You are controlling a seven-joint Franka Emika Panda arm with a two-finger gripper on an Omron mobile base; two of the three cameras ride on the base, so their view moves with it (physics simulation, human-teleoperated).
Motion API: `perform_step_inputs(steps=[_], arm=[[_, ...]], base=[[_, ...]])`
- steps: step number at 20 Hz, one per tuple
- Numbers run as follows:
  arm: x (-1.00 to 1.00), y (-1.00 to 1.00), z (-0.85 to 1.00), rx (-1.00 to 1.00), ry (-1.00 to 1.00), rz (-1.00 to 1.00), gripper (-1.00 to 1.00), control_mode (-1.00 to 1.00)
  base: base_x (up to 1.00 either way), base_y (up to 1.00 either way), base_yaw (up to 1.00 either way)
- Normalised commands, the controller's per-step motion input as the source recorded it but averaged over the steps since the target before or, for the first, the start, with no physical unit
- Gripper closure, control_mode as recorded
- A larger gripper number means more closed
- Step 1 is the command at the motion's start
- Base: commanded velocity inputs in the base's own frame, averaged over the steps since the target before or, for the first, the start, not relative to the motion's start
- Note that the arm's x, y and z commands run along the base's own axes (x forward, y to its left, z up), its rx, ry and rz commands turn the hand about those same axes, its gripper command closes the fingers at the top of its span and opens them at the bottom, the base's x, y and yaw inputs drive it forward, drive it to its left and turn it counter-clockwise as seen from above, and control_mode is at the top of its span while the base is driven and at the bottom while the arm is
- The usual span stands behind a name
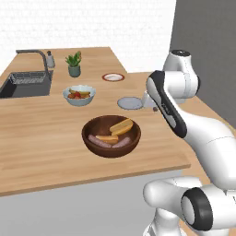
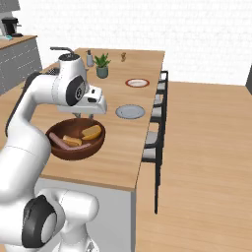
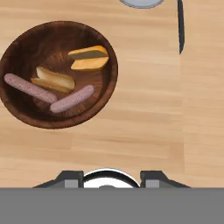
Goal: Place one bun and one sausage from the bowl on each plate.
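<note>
The dark wooden bowl [image 1: 90, 130] [image 2: 55, 146] [image 3: 26, 39] holds two buns [image 3: 89, 57] [image 3: 54, 78] and two sausages [image 3: 30, 87] [image 3: 72, 98]. Beyond it lies the pale grey plate [image 1: 130, 103] [image 2: 130, 111], bare, and farther back the white red-rimmed plate [image 1: 113, 77] [image 2: 137, 82], also bare. My gripper [image 2: 84, 116] [image 3: 110, 178] hovers above the counter on the near side of the bowl, a little right of its middle. It is open, with nothing between its fingers. In the left base view my own arm hides most of it.
A pale bowl of fruit [image 1: 79, 95] stands left of the grey plate. A potted plant [image 1: 73, 64] [image 2: 102, 65] and a sink [image 1: 25, 83] with a tap are at the back left. The counter's edge [image 3: 180, 87] runs close on the right, with stools [image 2: 158, 106] below.
</note>
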Motion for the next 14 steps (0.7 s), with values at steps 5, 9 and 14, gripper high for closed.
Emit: perform_step_inputs(steps=[5,9,14], arm=[[0.28,0.55,-0.09,-0.05,-0.03,-0.09,-1.0,-1.0],[0.87,0.99,-0.57,-0.03,-0.13,-0.45,-1.0,-1.0],[0.76,0.46,-0.98,0.01,-0.01,-0.7,-1.0,-1.0]], base=[[0.0,0.0,0.0],[0.0,0.0,0.0],[0.0,0.0,0.0]])
